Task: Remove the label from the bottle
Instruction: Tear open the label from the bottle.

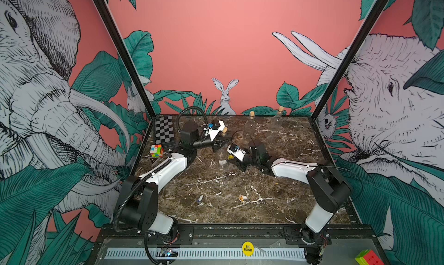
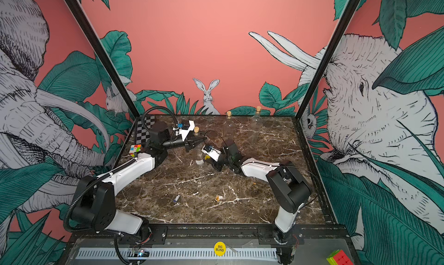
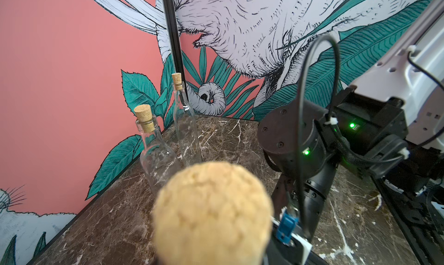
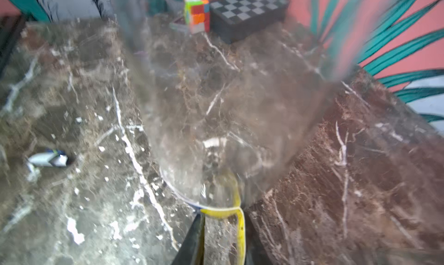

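Note:
A clear glass bottle (image 1: 222, 155) with a cork (image 1: 224, 130) stands mid-table in both top views. My left gripper (image 1: 222, 142) is shut on its neck just under the cork. That cork (image 3: 211, 211) fills the left wrist view and hides the fingers. A white label (image 1: 223, 162) wraps the bottle's lower body. My right gripper (image 1: 231, 159) meets the bottle low on its right side. In the right wrist view the right gripper (image 4: 222, 227) is closing on a yellow-edged flap of the label (image 4: 241, 227), peeled from the blurred bottle (image 4: 216, 119).
Two other corked, bare bottles (image 1: 249, 126) (image 1: 276, 122) stand at the back edge. A chessboard box (image 1: 164, 130) and a colour cube (image 1: 156, 151) sit at the back left. Two crumpled scraps (image 1: 200, 198) (image 1: 243, 197) lie on the marble table (image 1: 240, 215) nearer the front.

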You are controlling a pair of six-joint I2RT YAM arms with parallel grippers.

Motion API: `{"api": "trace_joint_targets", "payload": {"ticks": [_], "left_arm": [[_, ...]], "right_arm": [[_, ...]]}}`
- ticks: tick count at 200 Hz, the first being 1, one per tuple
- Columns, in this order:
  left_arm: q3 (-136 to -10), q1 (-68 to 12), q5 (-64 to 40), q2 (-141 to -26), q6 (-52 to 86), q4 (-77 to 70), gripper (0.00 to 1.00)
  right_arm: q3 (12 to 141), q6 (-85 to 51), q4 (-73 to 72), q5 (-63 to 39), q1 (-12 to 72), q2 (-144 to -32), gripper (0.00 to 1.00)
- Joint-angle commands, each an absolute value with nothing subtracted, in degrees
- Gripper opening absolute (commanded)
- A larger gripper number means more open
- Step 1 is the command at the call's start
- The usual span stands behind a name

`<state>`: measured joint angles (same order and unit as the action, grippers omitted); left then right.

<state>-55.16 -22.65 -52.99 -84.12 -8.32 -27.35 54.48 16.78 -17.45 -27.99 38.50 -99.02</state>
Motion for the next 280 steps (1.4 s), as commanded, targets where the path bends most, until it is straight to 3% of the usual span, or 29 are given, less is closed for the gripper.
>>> {"api": "trace_joint_targets", "payload": {"ticks": [1, 21, 280], "left_arm": [[-55.6, -22.6, -54.3, -84.2, -7.3, -26.8, 0.00], [-55.5, -22.6, -54.4, -84.2, -7.3, -26.9, 0.00], [-51.6, -25.4, -19.0, -81.7, -9.8, -28.8, 0.00]], "right_arm": [[55.2, 17.1, -18.1, -28.3, 38.4, -99.0, 0.10], [55.3, 17.3, -17.8, -28.0, 38.4, -98.9, 0.00], [47.5, 17.5, -26.5, -29.3, 40.0, -93.3, 0.00]]}}
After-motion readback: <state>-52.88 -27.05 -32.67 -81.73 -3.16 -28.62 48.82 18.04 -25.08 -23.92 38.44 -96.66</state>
